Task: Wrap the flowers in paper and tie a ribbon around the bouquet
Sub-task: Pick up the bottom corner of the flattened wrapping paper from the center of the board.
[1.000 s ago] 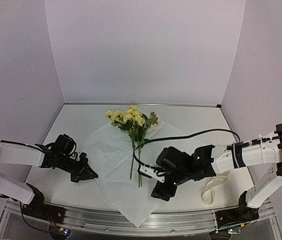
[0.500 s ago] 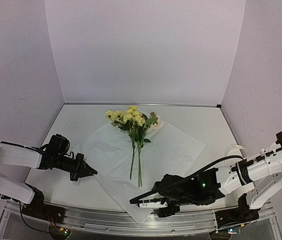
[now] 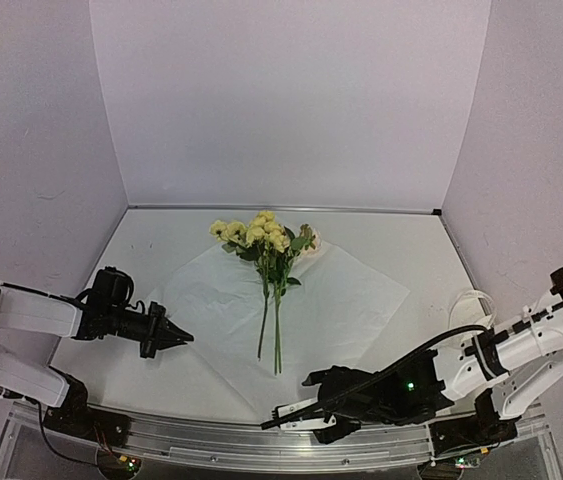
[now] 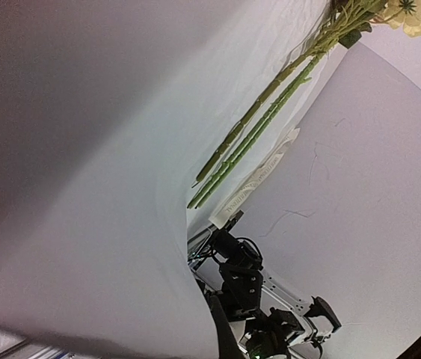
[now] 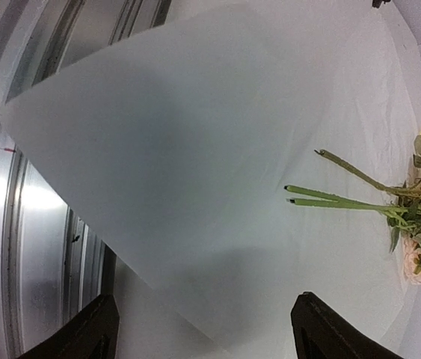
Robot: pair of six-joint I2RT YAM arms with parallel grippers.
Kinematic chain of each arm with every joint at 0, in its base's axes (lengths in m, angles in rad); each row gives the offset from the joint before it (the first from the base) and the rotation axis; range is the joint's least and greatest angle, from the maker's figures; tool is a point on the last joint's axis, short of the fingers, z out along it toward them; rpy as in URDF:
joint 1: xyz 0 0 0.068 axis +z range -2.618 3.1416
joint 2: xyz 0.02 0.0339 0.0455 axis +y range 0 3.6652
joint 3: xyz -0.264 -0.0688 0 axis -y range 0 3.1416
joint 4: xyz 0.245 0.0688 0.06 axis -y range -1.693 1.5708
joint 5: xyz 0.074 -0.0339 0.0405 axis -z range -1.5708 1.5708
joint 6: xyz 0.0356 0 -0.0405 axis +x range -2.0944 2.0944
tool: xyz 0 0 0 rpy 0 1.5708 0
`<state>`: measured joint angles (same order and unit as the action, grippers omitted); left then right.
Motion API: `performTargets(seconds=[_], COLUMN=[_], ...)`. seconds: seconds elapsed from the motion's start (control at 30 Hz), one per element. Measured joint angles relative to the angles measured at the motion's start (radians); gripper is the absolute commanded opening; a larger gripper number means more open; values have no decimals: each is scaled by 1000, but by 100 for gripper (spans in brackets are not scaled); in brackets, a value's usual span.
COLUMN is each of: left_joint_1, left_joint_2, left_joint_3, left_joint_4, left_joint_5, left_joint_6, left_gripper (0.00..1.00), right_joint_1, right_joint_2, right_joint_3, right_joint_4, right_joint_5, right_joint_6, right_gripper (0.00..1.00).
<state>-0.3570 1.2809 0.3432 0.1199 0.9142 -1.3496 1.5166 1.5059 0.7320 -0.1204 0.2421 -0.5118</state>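
Note:
The flowers (image 3: 261, 238) lie on the paper (image 3: 341, 300), yellow blooms at the far corner and green stems (image 3: 276, 345) pointing toward me. The sheet is spread as a diamond. My left gripper (image 3: 183, 338) is shut at the paper's left edge. In the left wrist view the paper (image 4: 105, 247) rises close over its fingers, and the stems (image 4: 255, 142) show beyond. My right gripper (image 3: 289, 412) is low at the sheet's near corner. It is open, with its fingertips (image 5: 94, 329) wide on either side of the paper's edge (image 5: 195, 224). The ribbon (image 3: 473, 300) loops at the right.
A metal rail (image 3: 261, 450) runs along the table's near edge, and the paper's near corner overhangs it (image 5: 16, 120). Pale walls close in the left, back and right. The right arm's black cable (image 3: 431, 345) arcs just above the table.
The right arm has swung from beside the stems down to the paper's near corner, which uncovers the ribbon, and its jaws have opened a little wider. The left gripper has edged slightly back, still shut.

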Motion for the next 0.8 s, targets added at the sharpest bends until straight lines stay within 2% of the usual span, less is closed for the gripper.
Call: performTargets(seconds=[0.5,0.8], left_joint_1=[9,10], left_joint_2=[5,5], left_joint_3=[-13,-17], left_joint_4=[38,42], left_joint_5=[8,8], left_joint_6=[-39,-39], left_gripper=[0,0], right_joint_1=[116,147], right_joint_2=[-4,72], right_joint_3=[27,107], right_joint_4=[12,30], right_joint_5=[117,151], right_joint_6=[231,320], right_gripper=[80,79])
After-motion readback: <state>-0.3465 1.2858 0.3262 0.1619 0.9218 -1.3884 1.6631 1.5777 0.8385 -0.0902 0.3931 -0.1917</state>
